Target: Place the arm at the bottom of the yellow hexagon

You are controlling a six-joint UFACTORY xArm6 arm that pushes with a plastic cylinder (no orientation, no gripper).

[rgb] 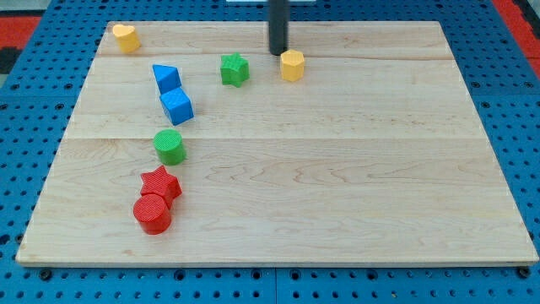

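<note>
The yellow hexagon point(292, 65) sits near the view's top, a little right of centre, on the wooden board point(337, 169). My dark rod comes down from the view's top edge and my tip point(278, 53) rests just to the upper left of the yellow hexagon, close to it or touching its upper-left side. A green star point(234, 69) lies to the left of the hexagon.
A yellow heart point(126, 37) is at the top left corner. A blue triangle point(166, 78) and a blue cube point(177, 106) sit left of centre. Below them are a green cylinder point(170, 146), a red star point(160, 182) and a red cylinder point(153, 213).
</note>
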